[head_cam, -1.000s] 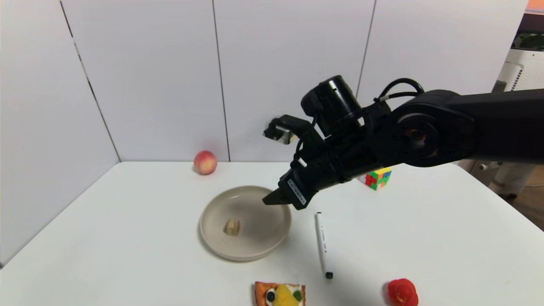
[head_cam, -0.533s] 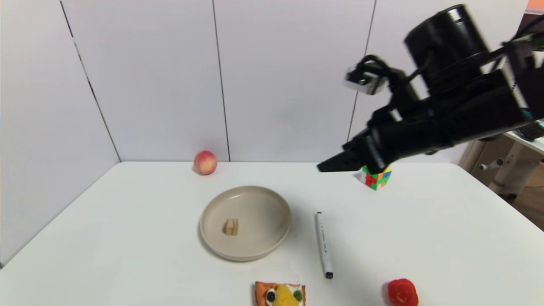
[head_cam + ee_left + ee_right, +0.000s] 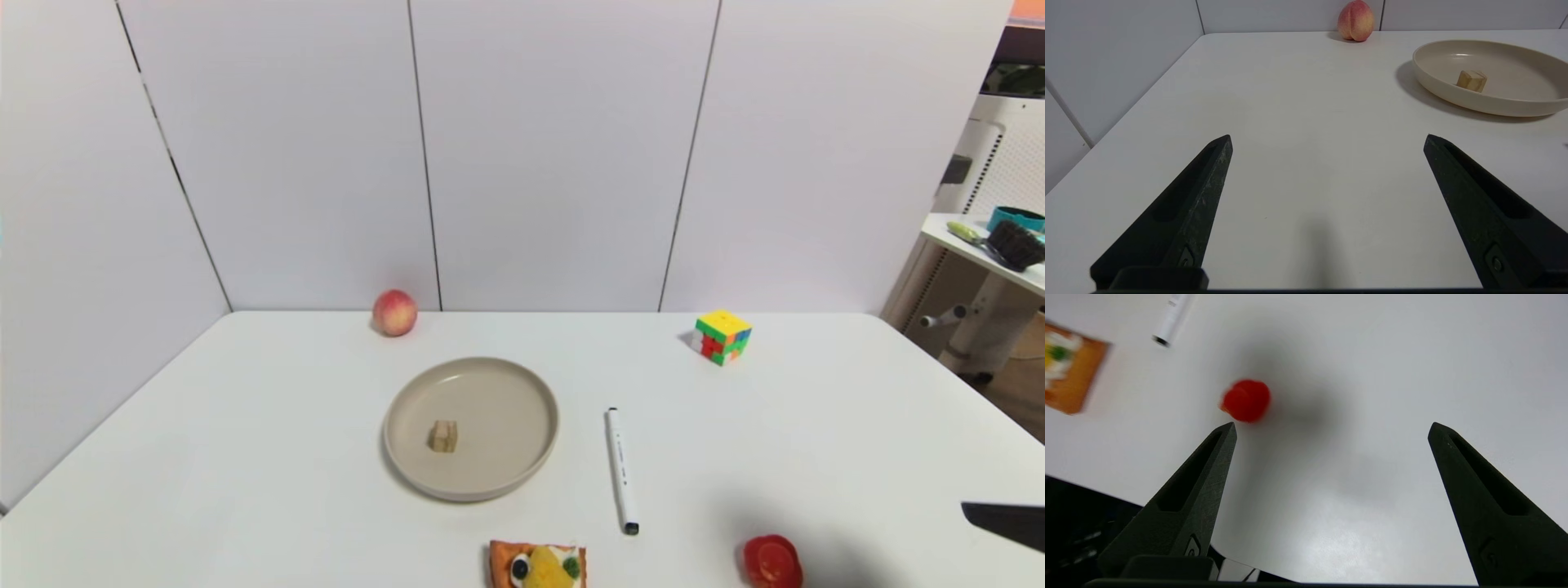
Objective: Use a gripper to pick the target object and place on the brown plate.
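One small wooden cube is seen lying inside the brown plate at the table's centre in the head view, with a white marker beside the plate. In the left wrist view, the left gripper is held wide apart over bare table. In the right wrist view, the right gripper is spread apart above a red object.
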